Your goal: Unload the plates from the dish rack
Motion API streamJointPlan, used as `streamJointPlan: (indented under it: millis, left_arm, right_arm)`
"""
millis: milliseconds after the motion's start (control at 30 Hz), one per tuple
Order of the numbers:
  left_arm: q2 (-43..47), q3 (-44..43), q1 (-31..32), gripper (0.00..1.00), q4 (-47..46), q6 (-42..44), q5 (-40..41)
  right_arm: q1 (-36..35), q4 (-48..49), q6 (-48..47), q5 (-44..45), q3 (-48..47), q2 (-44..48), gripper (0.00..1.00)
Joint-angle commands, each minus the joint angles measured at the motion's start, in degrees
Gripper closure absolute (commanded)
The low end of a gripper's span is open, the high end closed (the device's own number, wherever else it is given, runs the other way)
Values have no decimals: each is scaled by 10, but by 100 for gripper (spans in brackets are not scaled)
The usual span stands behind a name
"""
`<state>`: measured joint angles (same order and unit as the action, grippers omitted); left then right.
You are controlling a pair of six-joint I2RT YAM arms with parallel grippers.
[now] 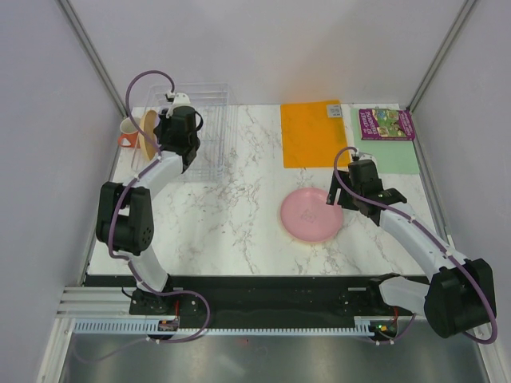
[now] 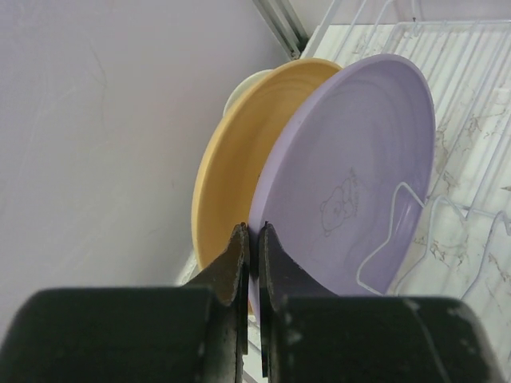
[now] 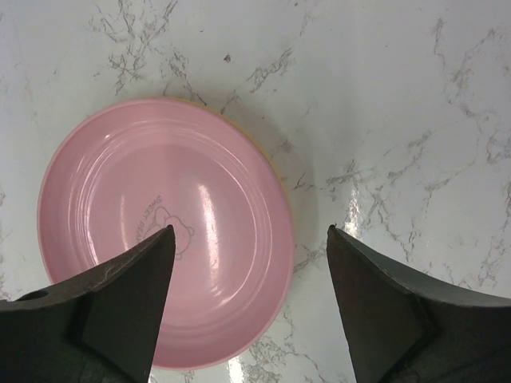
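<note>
My left gripper reaches into the clear dish rack at the back left. In the left wrist view it is shut on the near rim of the purple plate, which stands on edge in the wire slots. A yellow-orange plate stands right behind it and also shows in the top view. The pink plate lies flat on the table. My right gripper is open and empty, hovering over the pink plate's right rim. A thin yellow edge shows under that plate.
An orange mug with a white inside sits left of the rack, against the wall. An orange mat, a green mat and a purple book lie at the back right. White rack wires stand beside the purple plate.
</note>
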<state>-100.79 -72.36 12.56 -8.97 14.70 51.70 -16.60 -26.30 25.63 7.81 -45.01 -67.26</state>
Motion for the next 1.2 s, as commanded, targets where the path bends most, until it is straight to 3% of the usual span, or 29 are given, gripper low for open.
streamJointPlan:
  millis: [0,300,567,633,1167]
  left_arm:
    - [13,-38,6,98,-69,31,54]
    - [27,-34,57,98,-248,232,103]
    - [-6,-38,111,98,-643,602,140]
    - [-11,-40,115,98,-679,655,140]
    - [-41,26,113,98,-664,603,155]
  right_arm:
    - [3,18,-5,-3,4,1,16]
    - [2,19,-6,-7,5,1,16]
    - [3,3,-7,-15,-10,21,17]
    - [3,-1,-7,-15,-10,31,17]
    - [3,-12,-9,-13,-3,44,16]
